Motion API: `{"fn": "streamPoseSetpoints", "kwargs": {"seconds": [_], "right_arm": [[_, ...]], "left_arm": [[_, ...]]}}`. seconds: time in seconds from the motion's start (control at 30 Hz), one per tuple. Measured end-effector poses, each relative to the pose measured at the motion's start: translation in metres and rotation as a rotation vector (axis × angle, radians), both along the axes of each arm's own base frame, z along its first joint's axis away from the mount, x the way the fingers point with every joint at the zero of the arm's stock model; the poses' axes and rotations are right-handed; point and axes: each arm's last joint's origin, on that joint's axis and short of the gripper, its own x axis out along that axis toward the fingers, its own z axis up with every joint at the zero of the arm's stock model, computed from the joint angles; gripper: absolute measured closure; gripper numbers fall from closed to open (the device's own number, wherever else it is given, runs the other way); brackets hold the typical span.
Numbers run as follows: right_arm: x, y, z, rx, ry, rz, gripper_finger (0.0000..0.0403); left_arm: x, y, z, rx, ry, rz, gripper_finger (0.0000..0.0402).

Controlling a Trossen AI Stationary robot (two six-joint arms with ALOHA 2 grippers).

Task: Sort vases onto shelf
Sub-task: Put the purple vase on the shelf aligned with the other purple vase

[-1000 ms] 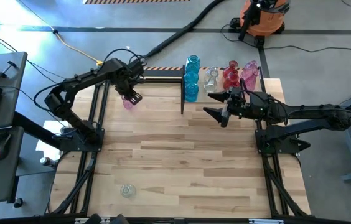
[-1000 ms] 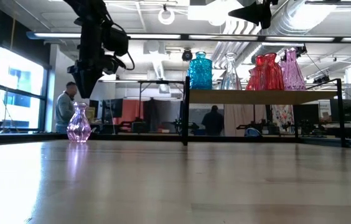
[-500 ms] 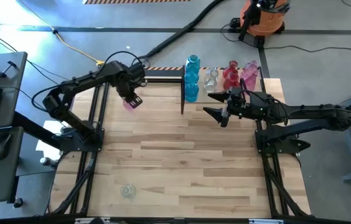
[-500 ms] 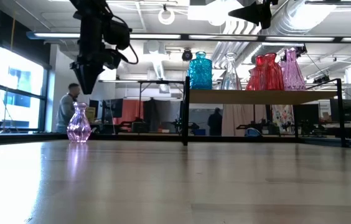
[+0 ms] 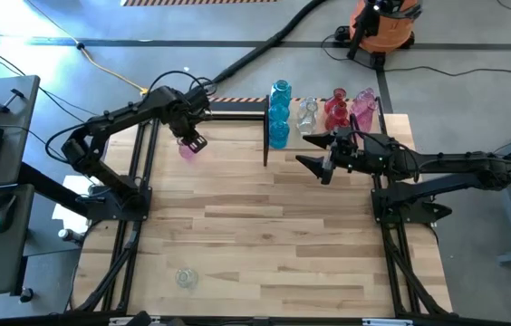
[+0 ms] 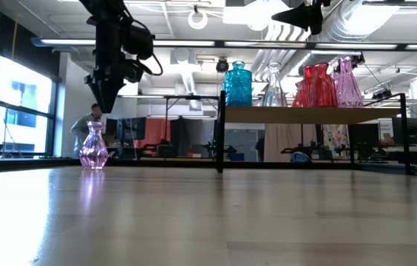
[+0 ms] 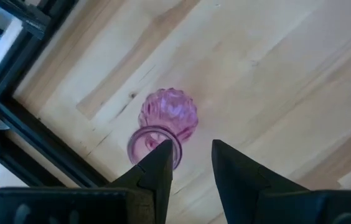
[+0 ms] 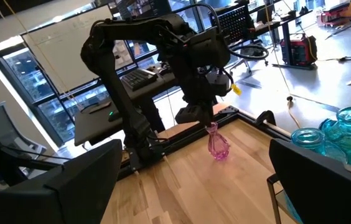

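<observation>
A pink vase (image 5: 184, 150) stands upright on its base at the table's far left, seen also in the low view (image 6: 94, 148). My left gripper (image 7: 192, 148) points down just above its mouth (image 7: 150, 140), open by a narrow gap and clear of it. A clear vase (image 5: 184, 277) lies near the front left edge. The shelf (image 6: 312, 114) at the far right carries blue (image 5: 279, 113), clear (image 5: 306, 113), red (image 5: 335, 109) and pink (image 5: 362, 107) vases. My right gripper (image 5: 308, 152) hangs level in front of the shelf, wide open and holding nothing.
Bare wood (image 5: 265, 226) stretches across the table's middle and near side. The shelf's black upright (image 5: 265, 131) stands between the pink vase and the shelved ones. Black frame rails (image 7: 32, 134) run along the table's left edge, close to the pink vase.
</observation>
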Motion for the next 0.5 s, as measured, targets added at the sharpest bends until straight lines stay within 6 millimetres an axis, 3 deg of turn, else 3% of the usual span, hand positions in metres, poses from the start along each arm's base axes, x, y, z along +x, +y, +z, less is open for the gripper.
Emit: {"fn": "streamPoseSetpoints", "kwargs": {"seconds": [0.23,0.5], "right_arm": [[0.0,0.0,-0.001,0.0,0.008,-0.001,0.0005],[0.0,-0.001,-0.001,0.019,0.008,-0.045,0.0005]], "left_arm": [[-0.007,-0.009,-0.021,-0.057,0.062,-0.04,0.0298],[-0.006,-0.012,-0.017,0.009,0.014,-0.056,0.0298]]}}
